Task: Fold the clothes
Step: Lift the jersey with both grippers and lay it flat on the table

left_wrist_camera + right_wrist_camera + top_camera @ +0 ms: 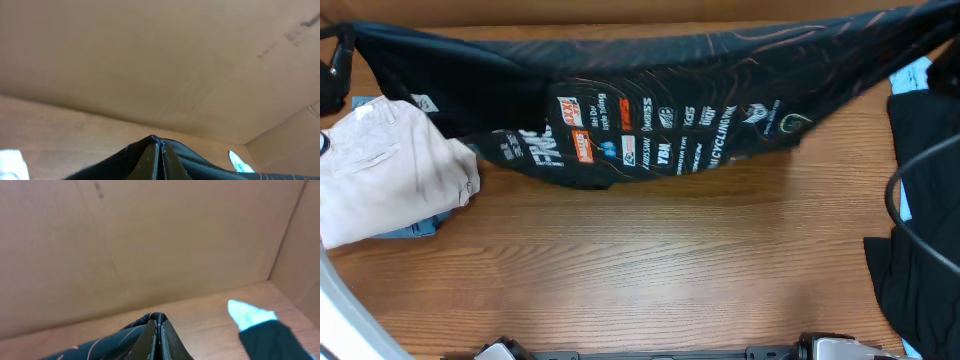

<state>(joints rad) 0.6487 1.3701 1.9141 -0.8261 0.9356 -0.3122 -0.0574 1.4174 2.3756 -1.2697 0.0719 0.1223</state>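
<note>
Two pinches carry the clothes [660, 110]: the left jaws are pressed together on a fold of the black fabric at the bottom centre of the left wrist view, and the right jaws are clamped the same way on another fold at the bottom centre of the right wrist view. Seen from overhead, the garment runs as one long sagging band from the upper left corner to the upper right corner. Its belly of white lettering and small logos droops to the tabletop [650, 270] in the upper middle of the frame. Whether that belly rests on the wood or hangs just clear of it cannot be told.

It looks thin, light and quite limp. It will not hold any shape of its own, and it will probably slide easily over the smooth wood. Holds at the far ends, as now, keep it spread, so a fold should be laid while the cloth is taut or the middle will bunch. Grip on a hem or seam, where the fabric is doubled, because a single slick layer could slip free.

The beige trousers [390, 175] lie at the left edge, just beside the garment's left end, and a trailing edge could snag them.
</note>
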